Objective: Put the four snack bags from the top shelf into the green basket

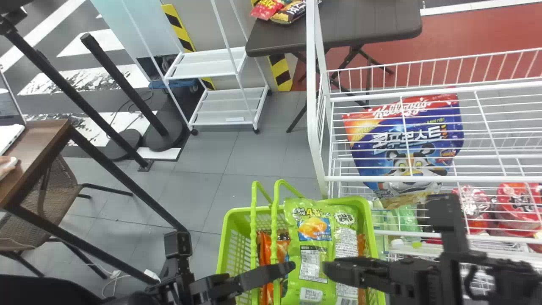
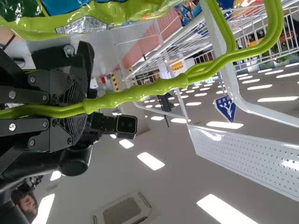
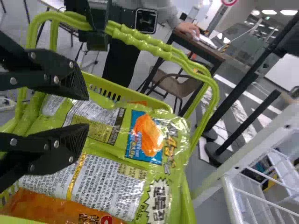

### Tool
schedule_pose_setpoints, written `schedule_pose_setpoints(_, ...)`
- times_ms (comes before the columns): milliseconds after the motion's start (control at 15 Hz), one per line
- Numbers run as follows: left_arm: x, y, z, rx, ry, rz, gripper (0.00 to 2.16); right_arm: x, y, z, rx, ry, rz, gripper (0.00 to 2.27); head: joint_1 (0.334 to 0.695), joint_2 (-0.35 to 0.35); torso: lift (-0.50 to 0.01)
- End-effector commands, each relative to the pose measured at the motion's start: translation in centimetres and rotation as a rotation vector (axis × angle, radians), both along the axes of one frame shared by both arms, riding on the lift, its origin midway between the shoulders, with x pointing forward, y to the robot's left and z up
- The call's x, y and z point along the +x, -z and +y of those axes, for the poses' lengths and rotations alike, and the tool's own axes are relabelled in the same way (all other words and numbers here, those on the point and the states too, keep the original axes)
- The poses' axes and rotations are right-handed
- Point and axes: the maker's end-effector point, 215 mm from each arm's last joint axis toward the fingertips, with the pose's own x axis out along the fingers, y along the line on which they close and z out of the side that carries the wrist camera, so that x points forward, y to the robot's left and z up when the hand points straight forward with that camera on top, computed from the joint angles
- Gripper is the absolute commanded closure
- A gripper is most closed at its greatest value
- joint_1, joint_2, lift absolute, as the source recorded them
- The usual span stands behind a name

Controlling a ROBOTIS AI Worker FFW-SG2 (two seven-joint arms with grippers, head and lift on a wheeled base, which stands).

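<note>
In the head view, the green basket (image 1: pixel 369 220) stands at bottom centre beside the white rack. One green snack bag lies on top inside it, with an orange snack bag (image 1: pixel 266 250) lower at the left. My left gripper (image 1: pixel 292 267) is at the basket's handles (image 1: pixel 276 220). In the left wrist view the left gripper (image 2: pixel 86 106) is shut on a handle (image 2: pixel 145 90). My right gripper (image 1: pixel 327 270) hangs over the green bag. Open and holding nothing, the right gripper (image 3: pixel 88 112) has the green bag (image 3: pixel 107 158) below it in the right wrist view.
The white wire rack (image 1: pixel 318 140) rises right of the basket, with a large blue cereal bag (image 1: pixel 406 144) and red packages (image 1: pixel 518 207). Behind stand a white cart (image 1: pixel 207 63) and a dark table (image 1: pixel 368 25) with snack bags. A brown desk (image 1: pixel 38 148) is at the left.
</note>
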Motion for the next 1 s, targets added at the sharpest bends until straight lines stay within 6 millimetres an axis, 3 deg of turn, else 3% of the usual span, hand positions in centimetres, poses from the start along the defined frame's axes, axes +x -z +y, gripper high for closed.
schedule_pose_setpoints(0, 0.0, -0.3, -0.1, -0.007, 0.007, -0.007, 2.15, 2.1, -1.9, -3.7, -0.01, 0.086, -0.072, 0.03, 0.695, 0.35, 0.0)
schedule_pose_setpoints(333, 0.0, -0.2, -0.1, -0.008, 0.006, -0.006, 2.15, 8.9, -4.0, -16.3, -0.304, 0.442, -0.499, 0.04, 0.695, 0.35, 0.0)
schedule_pose_setpoints(400, 0.0, -0.1, -0.1, -0.01, 0.004, -0.003, 2.15, 9.5, -4.6, -18.1, -0.344, 0.501, -0.564, 0.04, 0.695, 0.305, 0.0)
schedule_pose_setpoints(600, 0.0, -0.2, -0.2, -0.011, 0.004, -0.005, 2.15, 9.6, -3.5, -21.4, -0.404, 0.592, -0.594, 0.04, 0.695, 0.179, 0.0)
schedule_pose_setpoints(733, -0.3, 0.0, -0.1, -0.012, -0.001, 0.001, 2.15, 9.2, -3.1, -22.3, -0.447, 0.608, -0.641, 0.04, 0.695, 0.145, 0.0)
schedule_pose_setpoints(867, -0.9, 0.2, 0.1, -0.017, -0.02, 0.012, 2.15, 9.5, -4.0, -22.6, -0.424, 0.644, -0.734, 0.04, 0.695, 0.126, 0.0)
schedule_pose_setpoints(933, -1.0, 0.1, 0.1, -0.016, -0.02, 0.012, 2.15, 8.9, -2.9, -23.1, -0.431, 0.635, -0.722, 0.04, 0.695, 0.124, 0.0)
